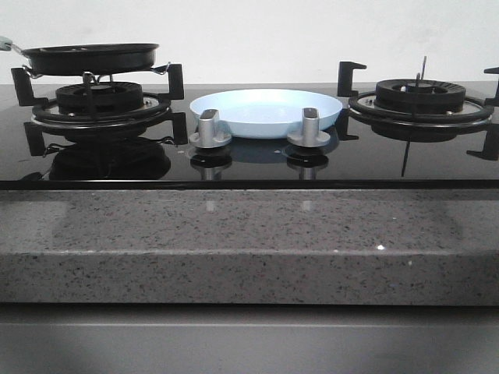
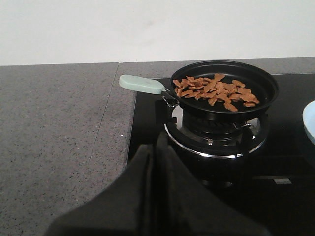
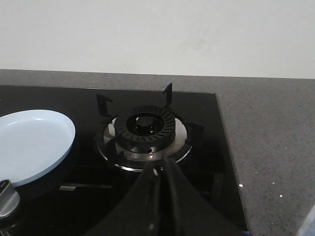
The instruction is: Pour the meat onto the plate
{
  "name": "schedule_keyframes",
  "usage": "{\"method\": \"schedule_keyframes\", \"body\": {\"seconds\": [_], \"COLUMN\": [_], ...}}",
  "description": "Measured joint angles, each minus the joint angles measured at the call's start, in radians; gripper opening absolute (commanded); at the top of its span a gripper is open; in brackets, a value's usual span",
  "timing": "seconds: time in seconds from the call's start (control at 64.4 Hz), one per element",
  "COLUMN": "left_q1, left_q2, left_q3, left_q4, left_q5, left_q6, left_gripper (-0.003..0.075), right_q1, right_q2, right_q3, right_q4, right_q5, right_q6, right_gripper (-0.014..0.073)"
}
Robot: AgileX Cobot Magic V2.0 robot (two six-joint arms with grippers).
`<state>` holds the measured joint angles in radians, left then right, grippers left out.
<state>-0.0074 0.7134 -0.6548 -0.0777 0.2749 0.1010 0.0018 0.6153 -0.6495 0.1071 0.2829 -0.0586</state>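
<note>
The meat (image 2: pixel 215 91) lay as a loose pile in the black frying pan (image 1: pixel 91 58) on the left burner (image 1: pixel 100 100), while the empty plate (image 1: pixel 267 111) sat between the two burners, just behind the two knobs (image 1: pixel 209 128). The left gripper (image 2: pixel 153 153) hung near and left of the pan, its jaws pressed together on nothing; the right gripper (image 3: pixel 161 173), likewise closed and empty, faced the bare right burner (image 3: pixel 146 127). The pending step was judged to be the grasp: the left jaws would need to part and close squarely on the pale green handle (image 2: pixel 141 84), so the pan could be carried level and tipped only once its lip stood over the plate.
</note>
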Motion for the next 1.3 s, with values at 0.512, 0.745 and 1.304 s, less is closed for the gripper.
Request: {"method": "schedule_keyframes", "body": {"seconds": [0.512, 0.745, 1.304], "left_q1": [0.0, 0.0, 0.0], "left_q2": [0.0, 0.0, 0.0], "left_q3": [-0.002, -0.002, -0.002], "left_q4": [-0.013, -0.013, -0.013], "left_q5": [-0.004, -0.004, -0.004], "left_q6": [0.0, 0.0, 0.0], "left_gripper": [0.0631, 0.0574, 0.0434], "right_q1": [0.0, 0.0, 0.189], "right_q2": [0.007, 0.172, 0.87], "right_q3": [-0.002, -0.095, -0.704], "right_q4": [0.0, 0.017, 0.022], "right_q5": [-0.021, 0.012, 0.383], "right_q6": [0.0, 0.0, 0.0], "right_gripper": [0.0639, 0.0534, 0.0395]}}
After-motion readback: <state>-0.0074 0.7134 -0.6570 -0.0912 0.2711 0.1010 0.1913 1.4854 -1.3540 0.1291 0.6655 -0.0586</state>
